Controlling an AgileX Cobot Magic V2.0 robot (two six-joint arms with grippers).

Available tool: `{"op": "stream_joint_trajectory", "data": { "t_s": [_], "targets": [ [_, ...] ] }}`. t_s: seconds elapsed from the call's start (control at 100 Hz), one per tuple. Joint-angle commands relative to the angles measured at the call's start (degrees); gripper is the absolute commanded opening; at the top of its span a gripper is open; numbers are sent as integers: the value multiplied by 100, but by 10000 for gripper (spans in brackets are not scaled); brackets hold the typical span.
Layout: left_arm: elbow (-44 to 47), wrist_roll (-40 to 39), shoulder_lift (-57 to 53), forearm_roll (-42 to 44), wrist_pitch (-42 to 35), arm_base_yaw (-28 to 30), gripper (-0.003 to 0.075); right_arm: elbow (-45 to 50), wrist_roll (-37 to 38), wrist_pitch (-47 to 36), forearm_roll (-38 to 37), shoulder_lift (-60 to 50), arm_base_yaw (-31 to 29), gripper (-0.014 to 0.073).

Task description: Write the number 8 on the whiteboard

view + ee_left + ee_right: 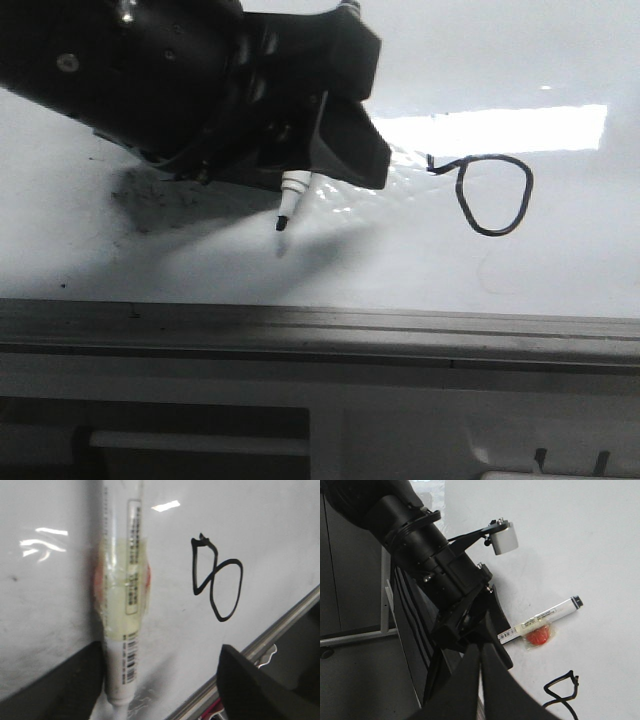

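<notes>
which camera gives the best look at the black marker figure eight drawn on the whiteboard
The left wrist view: the black marker-drawn number 8 shows whole there, bold oval loop joined to an angular one. The front view shows only the rounded loop with a short tail. The right wrist view catches just a cut-off piece at the frame edge.

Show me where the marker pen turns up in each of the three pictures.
Front view: the marker pokes out below the left gripper, tip toward the whiteboard.
Left wrist view: its barrel runs up the middle.
Right wrist view: it lies slanted against the board.
Shared landmark: the number 8.
</notes>
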Motion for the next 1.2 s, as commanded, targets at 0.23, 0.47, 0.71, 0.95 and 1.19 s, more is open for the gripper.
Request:
{"op": "stream_joint_trajectory", "data": {
  "t_s": [0.23,0.47,0.71,0.95,1.19],
  "targets": [
    [-56,10,-589,-132,-874,219,585,-143,-6,-491,-50,-12,-42,-43],
    [279,20,-2081,-125,-850,219,502,-143,-6,-183,-121,-579,-42,-43],
    [1199,20,-3812,-27,-487,219,221,44,-6,791,-643,-1574,-42,-43],
    [1925,20,-4709,-27,-381,219,-20,344,-6,1025,-452,-2495,-42,-43],
    [2082,20,-4768,-27,-367,219,-20,344,-6,1110,-74,-2615,-42,-43]
  ]
}}
